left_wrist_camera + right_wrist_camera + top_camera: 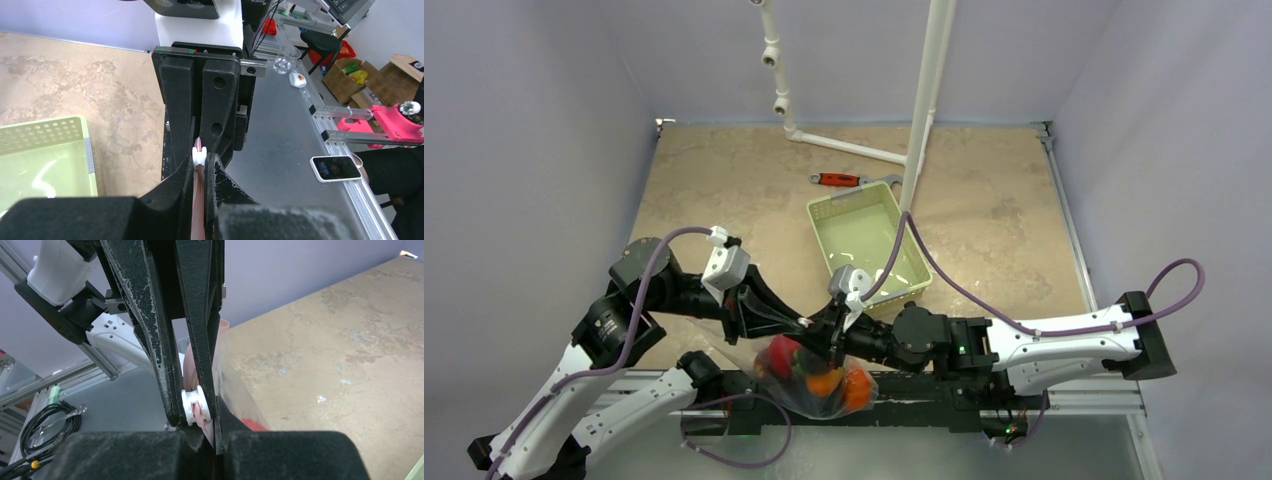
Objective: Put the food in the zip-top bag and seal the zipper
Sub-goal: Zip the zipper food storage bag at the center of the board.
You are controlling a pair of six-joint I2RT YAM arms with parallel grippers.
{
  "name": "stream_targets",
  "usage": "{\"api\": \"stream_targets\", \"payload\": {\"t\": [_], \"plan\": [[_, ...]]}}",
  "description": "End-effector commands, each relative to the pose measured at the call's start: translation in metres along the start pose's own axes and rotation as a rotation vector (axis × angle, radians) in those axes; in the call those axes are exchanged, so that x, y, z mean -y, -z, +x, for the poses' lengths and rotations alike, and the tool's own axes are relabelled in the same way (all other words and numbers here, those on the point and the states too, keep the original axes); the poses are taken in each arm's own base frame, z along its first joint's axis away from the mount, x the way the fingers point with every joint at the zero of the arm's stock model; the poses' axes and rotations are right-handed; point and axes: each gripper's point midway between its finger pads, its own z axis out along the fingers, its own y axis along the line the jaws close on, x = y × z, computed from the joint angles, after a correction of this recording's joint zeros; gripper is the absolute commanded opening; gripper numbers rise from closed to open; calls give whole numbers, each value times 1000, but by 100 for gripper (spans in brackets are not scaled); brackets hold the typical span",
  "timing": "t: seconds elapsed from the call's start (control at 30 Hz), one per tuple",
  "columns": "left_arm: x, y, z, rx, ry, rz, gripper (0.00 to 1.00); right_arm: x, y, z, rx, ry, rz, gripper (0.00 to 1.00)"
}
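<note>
Two arms on this one, and both have come together at the near edge of the counter (724, 180). Starting on the left: the left gripper (200, 170) is pressed together on the slider of the zipper (191, 367), that one pale pink strip. That small white slider (195, 407) sits right at its fingertips. Below the strip hangs the single zip-top bag (232, 390), clear and crinkled, down between the two arm bases. I cannot tell whether its bottom rests on anything.

And the food is inside the bag! I count one red piece (784, 355), then two orange pieces, one (826, 383) beside the other (857, 388), with something dark tucked among them. The creased plastic hides the rest, so no full count from here.

Moving right, the right gripper (216, 425) faces the left one tip to tip. It is pinched shut on the pink strip, just beside the slider.

Farther back and to the right sits one light green basket (824, 215), well apart from the bag. One red-handled wrench (839, 180) lies just past the basket's far rim. Behind that stands one white pipe frame (929, 80), its upright rising out of the top of the shot.
</note>
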Motion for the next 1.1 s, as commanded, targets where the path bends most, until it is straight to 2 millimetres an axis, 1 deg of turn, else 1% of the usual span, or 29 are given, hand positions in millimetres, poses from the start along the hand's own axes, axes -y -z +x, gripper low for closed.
{"api": "stream_targets", "payload": {"t": [0.0, 0.3, 0.43, 0.63, 0.87, 1.07], "plan": [[-6, 6, 12, -47, 4, -57, 0, -6, 12, -61, 180, -75, -20, 0], [-13, 16, 24, -80, 25, -149, 0, 3, 17, -66, 208, -81, 15, 0], [-13, 20, 26, -83, 31, -179, 0, 5, 22, -69, 220, -88, 23, 0], [-14, 28, 31, -100, 46, -225, 0, 16, 32, -74, 238, -102, 65, 0], [-12, 36, 35, -96, 75, -274, 0, 29, 42, -73, 243, -121, 118, 0], [-10, 41, 34, -72, 95, -305, 0, 31, 45, -70, 235, -126, 123, 0]]}}
